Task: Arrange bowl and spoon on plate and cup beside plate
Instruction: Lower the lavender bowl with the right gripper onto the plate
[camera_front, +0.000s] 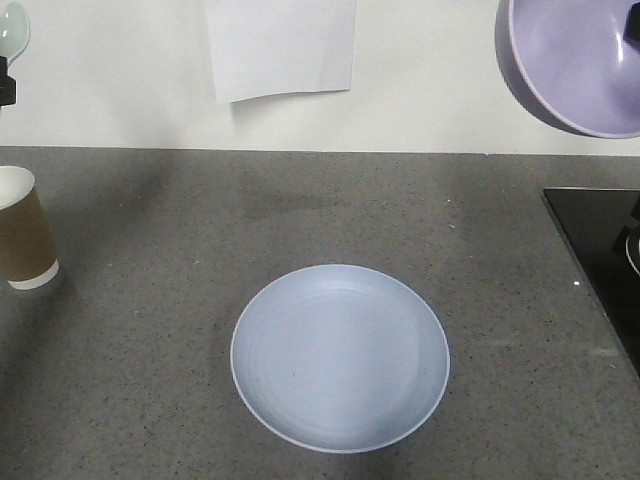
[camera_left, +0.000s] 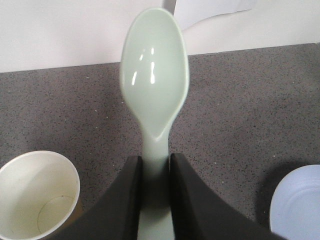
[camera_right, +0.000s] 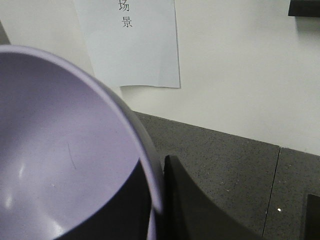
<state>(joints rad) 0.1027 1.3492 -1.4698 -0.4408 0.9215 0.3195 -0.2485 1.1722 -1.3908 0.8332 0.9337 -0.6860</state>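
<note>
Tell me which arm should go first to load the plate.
Right, probably. The right end effector grips the bowl by the rim, held aloft, and the plate lies bare. The left end effector holds the spoon, which may be easier to place once the bowl is down.

counter (camera_front: 150, 400) open all round plate (camera_front: 340, 357) | cup (camera_front: 25, 240) far left | black panel (camera_front: 600, 250) right

matte blk jaws, smooth, wedge-shaped

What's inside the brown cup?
Nothing that shows: the cup is bare and white inside, down to its bottom. Its nearest edge is cut off in the left wrist view.
</note>
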